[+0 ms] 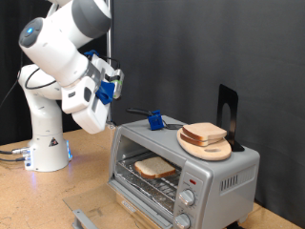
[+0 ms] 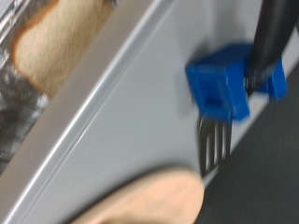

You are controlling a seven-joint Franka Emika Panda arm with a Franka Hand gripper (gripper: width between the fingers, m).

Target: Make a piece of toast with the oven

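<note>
The silver-grey oven (image 1: 214,176) stands at the exterior view's right with its door (image 1: 95,215) folded down. One piece of toast (image 1: 153,169) lies on the wire rack inside; it also shows in the wrist view (image 2: 56,42). Two more slices lie on a round light-wood board (image 1: 212,150) on the oven's top. My gripper (image 1: 108,88) hangs in the air above and to the left of the oven, clear of it, with nothing seen in it. Its fingers do not show in the wrist view.
A fork with a blue block on its handle (image 1: 153,120) lies on the oven's top (image 2: 140,103); it shows close up in the wrist view (image 2: 224,89), beside the board's edge (image 2: 154,201). A black stand (image 1: 227,113) rises behind the board. The knobs (image 1: 188,198) sit at the oven's right front.
</note>
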